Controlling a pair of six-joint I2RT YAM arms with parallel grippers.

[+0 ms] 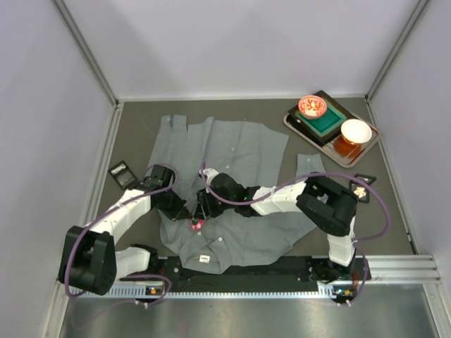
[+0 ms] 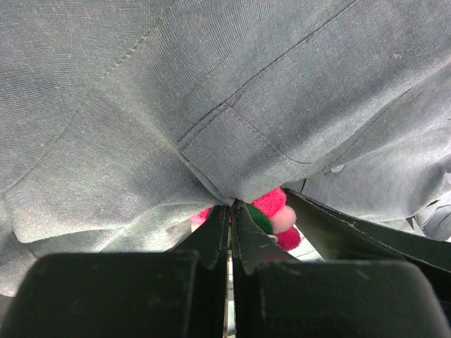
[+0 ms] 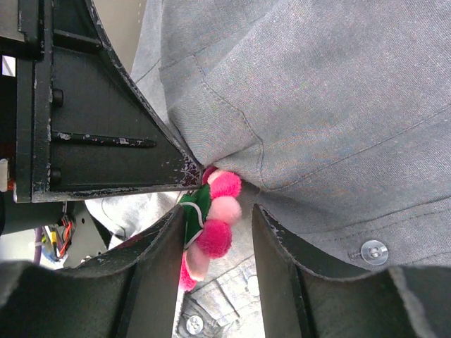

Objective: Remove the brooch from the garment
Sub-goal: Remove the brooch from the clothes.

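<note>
1. White panel walls close in a dark grey table point(image 1: 394, 218) in the top view. A grey long-sleeved button-up shirt point(image 1: 239, 151) lies spread across its middle, collar towards the near edge.
2. Still from above, a pink, pale-pink and green pom-pom brooch point(image 1: 196, 224) sits on the shirt close to the near edge, left of centre. The left gripper point(image 1: 190, 217) reaches it from the left and the right gripper point(image 1: 204, 214) from the right, their tips just beside each other.
3. At the far right corner a brown tray point(image 1: 313, 142) carries a red patterned bowl point(image 1: 312, 106), a white bowl point(image 1: 356, 130) and a green slab point(image 1: 325, 121). 2 small black items lie on the table, 1 near the left edge point(image 1: 121, 171) and 1 near the right edge point(image 1: 361, 189).
4. In the left wrist view the left gripper point(image 2: 230, 211) has its 2 fingers pressed together on a pinched peak of shirt cloth point(image 2: 141, 105). The brooch point(image 2: 275, 211) shows just right of the tips, under the lifted cloth.
5. In the right wrist view the right gripper point(image 3: 218, 211) stands partly apart, its 2 fingers straddling the brooch point(image 3: 215, 225). The brooch's green part lies against 1 finger, with a gap to the other. The brooch hangs from the shirt right beside the left gripper's tip point(image 3: 192, 174). 2 pale buttons point(image 3: 374, 251) show nearby.
</note>
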